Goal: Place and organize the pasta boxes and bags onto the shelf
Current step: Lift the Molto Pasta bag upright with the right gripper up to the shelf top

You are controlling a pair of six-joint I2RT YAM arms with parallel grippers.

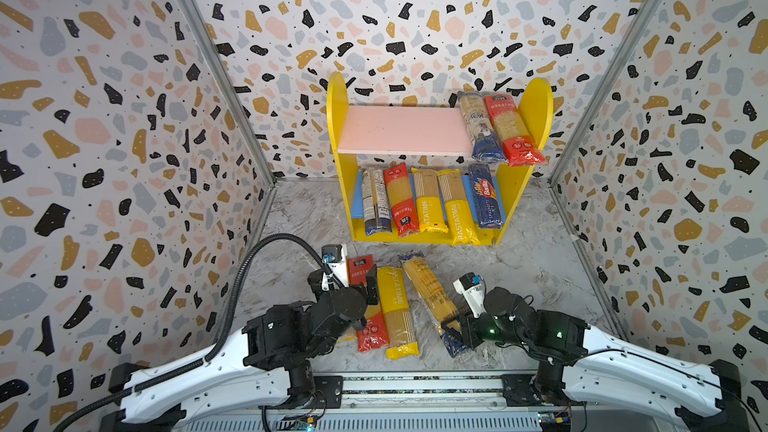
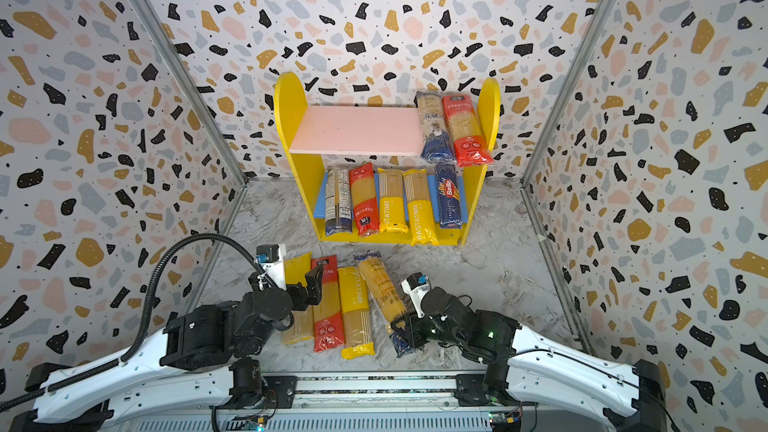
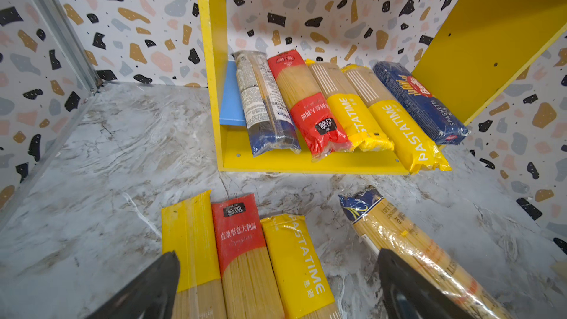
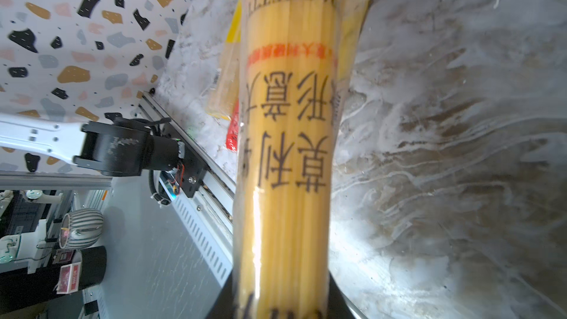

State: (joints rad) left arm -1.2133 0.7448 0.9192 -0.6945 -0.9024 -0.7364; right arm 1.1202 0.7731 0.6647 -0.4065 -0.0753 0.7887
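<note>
Right side: the right gripper (image 1: 454,328) is clamped on the near, navy end of the clear spaghetti pack (image 1: 428,288); we cannot tell whether the pack is off the table (image 1: 519,268).
Left side: the left gripper (image 1: 345,283) hovers empty, jaws spread wide, over a row of three packs: a plain yellow pack (image 3: 190,234), a red pack (image 3: 239,240) and a lettered yellow pack (image 3: 294,256).
Long axis: the held pack runs away from its gripper, slanting far-left, its far tip toward the foot of the shelf (image 1: 538,114).
Nearer arm: the right for this pack, the left for the row.
Surface: grey marble pattern, bare between the packs and the shelf.
Shelf: it stands at the back wall. The blue board (image 1: 357,205) carries five packs side by side. The pink board (image 1: 399,130) has two at its right end.
Our judgement: the pink board's bare left part suits the held pack.
Room: speckled walls (image 1: 124,118) close on three sides.
</note>
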